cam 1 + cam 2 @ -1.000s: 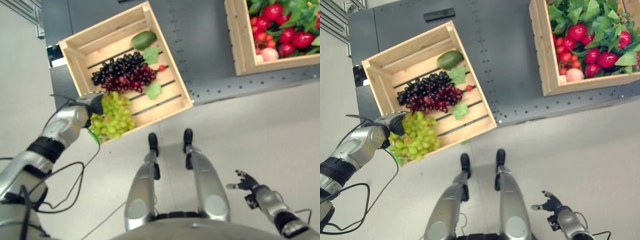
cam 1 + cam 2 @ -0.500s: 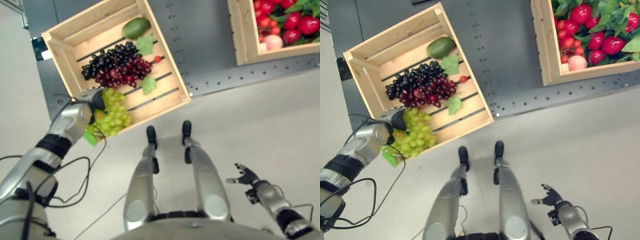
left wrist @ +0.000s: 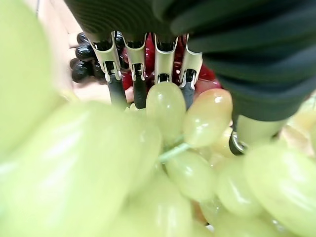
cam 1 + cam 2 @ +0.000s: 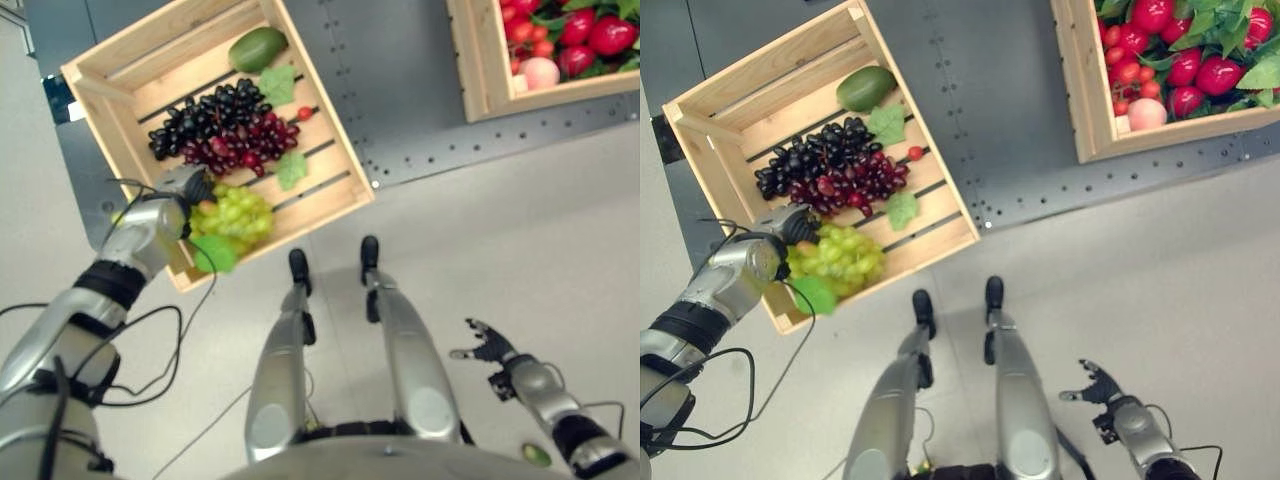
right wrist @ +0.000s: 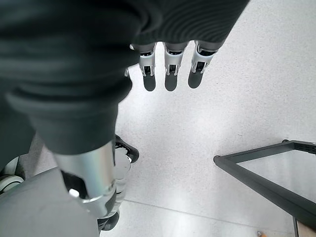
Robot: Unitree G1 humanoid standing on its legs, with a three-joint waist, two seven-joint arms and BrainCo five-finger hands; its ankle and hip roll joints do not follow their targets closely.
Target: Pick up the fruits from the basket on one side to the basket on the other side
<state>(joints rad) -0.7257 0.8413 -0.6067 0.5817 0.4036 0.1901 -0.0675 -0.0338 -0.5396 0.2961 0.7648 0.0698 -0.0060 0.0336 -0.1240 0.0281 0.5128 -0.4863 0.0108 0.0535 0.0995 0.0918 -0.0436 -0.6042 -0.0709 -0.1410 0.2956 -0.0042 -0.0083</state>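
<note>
The left hand [image 4: 178,192] curls its fingers [image 3: 164,59] round a bunch of pale green grapes [image 4: 236,215] with a green leaf, held at the near corner of the slatted wooden crate [image 4: 940,235] on the dark grey table [image 4: 400,90]. Just beyond lie a dark purple and red grape bunch [image 4: 215,135] and a green oval fruit [image 4: 257,48]. The right hand [image 4: 487,349] hangs low over the pale floor, fingers loosely spread, holding nothing. A second wooden crate [image 4: 1080,90] of red fruit and leaves stands well apart.
</note>
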